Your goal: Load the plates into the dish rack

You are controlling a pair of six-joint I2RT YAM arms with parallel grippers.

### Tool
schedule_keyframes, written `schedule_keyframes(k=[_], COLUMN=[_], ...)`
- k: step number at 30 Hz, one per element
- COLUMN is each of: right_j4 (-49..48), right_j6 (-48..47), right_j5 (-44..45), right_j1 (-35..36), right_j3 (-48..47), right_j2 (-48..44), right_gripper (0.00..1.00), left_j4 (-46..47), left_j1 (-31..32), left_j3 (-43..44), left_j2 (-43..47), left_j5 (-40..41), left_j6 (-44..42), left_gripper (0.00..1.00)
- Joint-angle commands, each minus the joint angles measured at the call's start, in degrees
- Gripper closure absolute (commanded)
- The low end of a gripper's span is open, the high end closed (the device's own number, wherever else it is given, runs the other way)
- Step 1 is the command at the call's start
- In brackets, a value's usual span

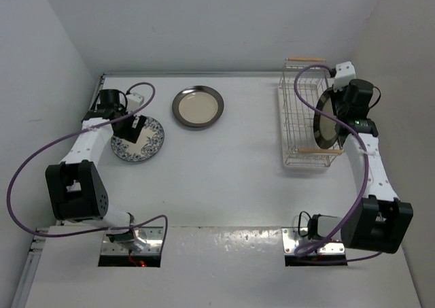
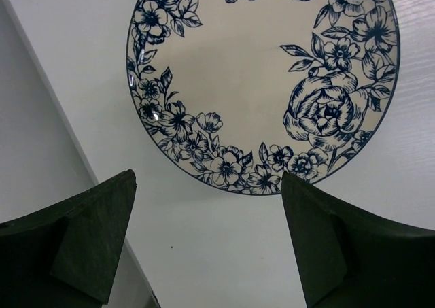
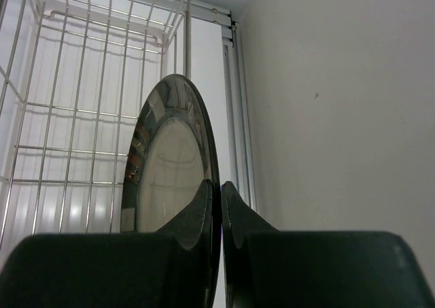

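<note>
Left claw (image 2: 207,206) gapes wide over the floral plate (image 2: 258,70) on the surface (image 1: 224,179), a second plate (image 1: 198,107) flat nearby. Right claw (image 3: 219,185) pinches a dark-rimmed plate (image 3: 170,165) on edge by the dish rack (image 1: 299,117)'s right wall, rim pattern unreadable.

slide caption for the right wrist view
Right pincer holds a dark-rimmed plate on edge at the white wire dish rack.

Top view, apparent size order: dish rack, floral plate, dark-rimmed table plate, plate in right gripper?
1. dish rack
2. floral plate and dark-rimmed plate: look alike
Unranked: held plate in right gripper, seen nearly edge-on and higher, nearer the camera.
</note>
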State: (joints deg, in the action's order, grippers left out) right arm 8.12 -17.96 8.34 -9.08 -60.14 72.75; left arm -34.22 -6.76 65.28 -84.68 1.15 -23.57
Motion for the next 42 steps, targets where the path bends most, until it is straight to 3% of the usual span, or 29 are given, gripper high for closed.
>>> schedule_keyframes(k=[1, 6, 12, 13, 14, 17, 19, 20, 26, 30, 34, 37, 42], right_j4=[-3.2, -4.5, -4.8, -5.6, -6.3, -6.9, -6.6, -6.6, -3.9, -2.4, -1.4, -0.7, 0.8], right_j6=[4.0, 6.0, 6.1, 6.1, 6.0, 6.0, 6.2, 6.4, 8.9, 10.6, 11.0, 10.9, 14.4], right_j5=[-1.8, -4.7, -7.6, -7.6, -7.9, -8.0, -8.0, -8.1, -9.1, -9.5, -10.7, -11.5, -15.1], right_j1=[-0.8, -1.5, -2.0, -2.2, -2.3, -2.8, -2.9, -3.0, -3.0, -2.9, -2.6, -2.6, -2.3], right_j3=[1.2, 3.1, 6.2, 6.8, 7.3, 9.3, 9.2, 8.9, 4.2, 1.3, 0.7, 1.2, 1.8], right_j2=[-1.3, -1.6, -3.1, -3.4, -4.3, -6.1, -6.5, -6.6, -6.6, -7.2, -9.7, -12.0, -15.4], right_gripper=[0.96, 0.90, 0.74, 0.69, 0.57, 0.40, 0.35, 0.27, 0.00, 0.00, 0.00, 0.00, 0.00], left_j4=[-0.1, -2.5, -2.5, -2.5, -2.5, -2.5, -2.5, -2.5, -2.0, -3.9, -5.9, -9.4, -13.0], left_j1=[-3.2, -9.1, -12.4, -13.2, -14.0, -14.6, -16.2, -16.7, -19.8, -19.8, -19.8, -19.8, -19.8], left_j3=[0.5, 2.0, 2.0, 2.0, 2.0, 2.0, 2.0, 2.0, 6.8, 11.5, 12.8, 13.8, 15.9], left_j2=[-1.7, -5.1, -6.2, -6.2, -6.7, -6.7, -6.7, -7.4, -16.4, -23.7, -28.9, -32.6, -36.6], left_j5=[-3.4, -7.3, -8.4, -9.0, -9.0, -9.0, -9.6, -10.4, -13.0, -19.4, -26.2, -29.7, -32.9], left_j6=[2.3, 2.8, 2.8, 2.8, 2.3, 1.8, 1.2, 1.2, 1.2, 1.2, 0.6, -2.2, -4.0], left_gripper=[0.08, 0.05, 0.05, 0.05, 0.05, 0.05, 0.05, 0.05, 0.05, 0.06, 0.13, 0.27, 0.71])
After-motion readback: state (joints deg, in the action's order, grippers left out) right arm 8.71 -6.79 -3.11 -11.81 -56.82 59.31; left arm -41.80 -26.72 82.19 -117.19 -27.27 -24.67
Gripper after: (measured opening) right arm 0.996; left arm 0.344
